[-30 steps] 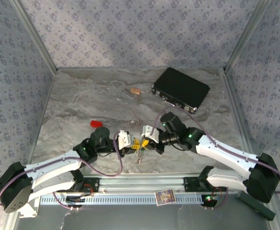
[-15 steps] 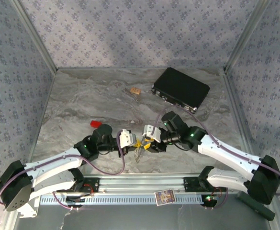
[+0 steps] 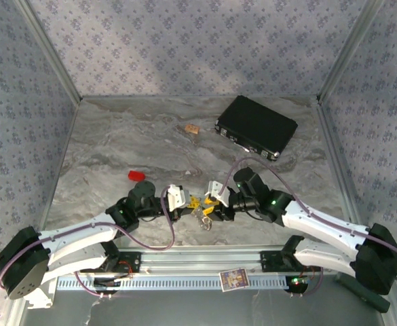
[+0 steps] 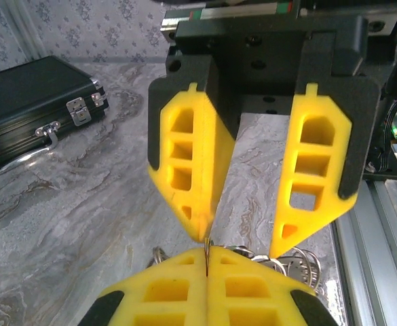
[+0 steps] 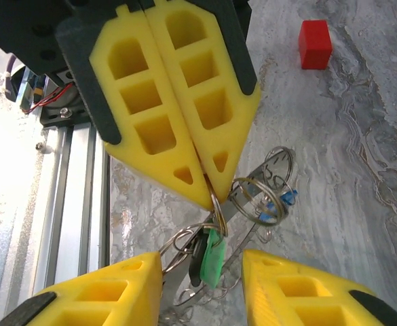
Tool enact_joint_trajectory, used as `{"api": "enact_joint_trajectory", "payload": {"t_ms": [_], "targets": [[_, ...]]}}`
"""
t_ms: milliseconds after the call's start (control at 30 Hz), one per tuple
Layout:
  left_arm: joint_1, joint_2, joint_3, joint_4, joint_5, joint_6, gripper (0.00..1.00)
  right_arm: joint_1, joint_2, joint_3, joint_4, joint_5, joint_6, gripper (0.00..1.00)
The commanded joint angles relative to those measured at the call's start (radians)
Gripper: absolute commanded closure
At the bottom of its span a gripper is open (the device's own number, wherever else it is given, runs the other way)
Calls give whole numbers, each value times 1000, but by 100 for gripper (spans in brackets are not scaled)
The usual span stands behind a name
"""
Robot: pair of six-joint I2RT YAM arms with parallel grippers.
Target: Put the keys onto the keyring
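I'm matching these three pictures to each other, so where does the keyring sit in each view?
Top external: the keyring sits low centre, between the left gripper and the right gripper.
Left wrist: the keyring is at bottom right, beyond the near yellow fingers.
Right wrist: the keyring is in the centre, just under the shut fingers.
Shared landmark: the left gripper, shut on the keyring.

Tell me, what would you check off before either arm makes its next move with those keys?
1. Left gripper jaws shut on the keyring: ok.
2. Right gripper jaws open, ready to close: ok.
3. Green key lined up between the right jaws: ok.
4. Blue key threaded on the keyring: cannot tell.
5. Black case well away from both arms: ok.
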Motion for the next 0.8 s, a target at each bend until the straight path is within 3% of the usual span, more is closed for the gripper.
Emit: {"api": "enact_joint_trajectory", "payload": {"t_ms": [0, 233, 600, 767], "targets": [[-2, -3, -3, 62, 34, -12, 100, 15, 28, 5, 22, 42, -6, 63], [-2, -8, -6, 67, 37, -12, 100, 23, 43, 23, 9, 28, -21, 70], [-2, -19, -8, 69, 40, -7, 100, 24, 68, 26, 14, 35, -27, 92], [-2, -17, -8, 72, 42, -4, 100, 30, 125, 30, 5, 40, -30, 93]]}}
